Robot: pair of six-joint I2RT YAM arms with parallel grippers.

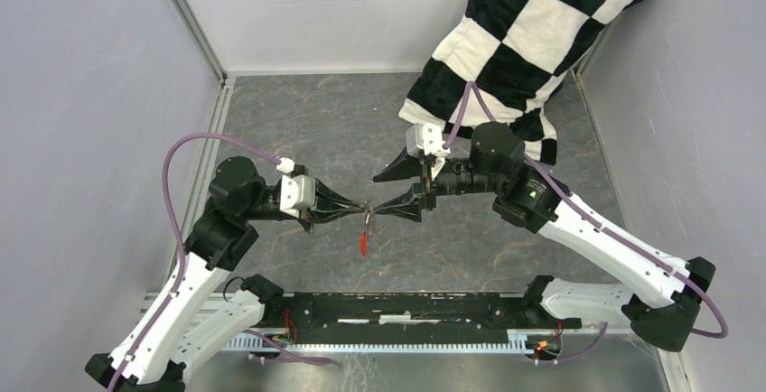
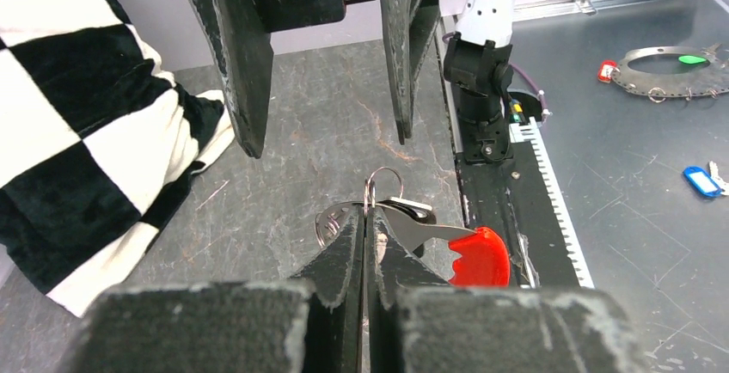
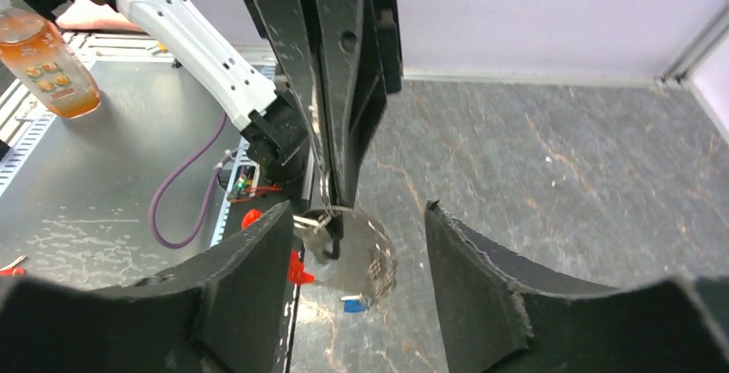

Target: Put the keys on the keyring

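Keyring: I see the thin metal loop (image 2: 383,182) held up in the air in the middle of the left wrist view.
Red tag: the red tag (image 2: 478,257) hangs off the loop, to the lower right of the middle. From the top view it dangles just under the loop.
Key: a small key with a dark head (image 2: 411,210) sits right against the loop. I cannot tell if it is threaded on.
Blue bit: a tiny blue bit (image 3: 352,304) hangs low in the right wrist view. It is too small for me to name.
Left gripper: the left gripper (image 1: 359,206) is clenched tight on the keyring.
Right gripper: the right gripper (image 1: 374,195) has its fingers spread wide and is grasping nothing. Its tips are just beside the loop.
Cloth: a black and white checked cloth (image 1: 533,40) lies at the upper right of the top view.
Table: the table (image 1: 298,112) is grey and marbled.
Bottle: an orange bottle (image 3: 47,64) stands at the upper left of the right wrist view.
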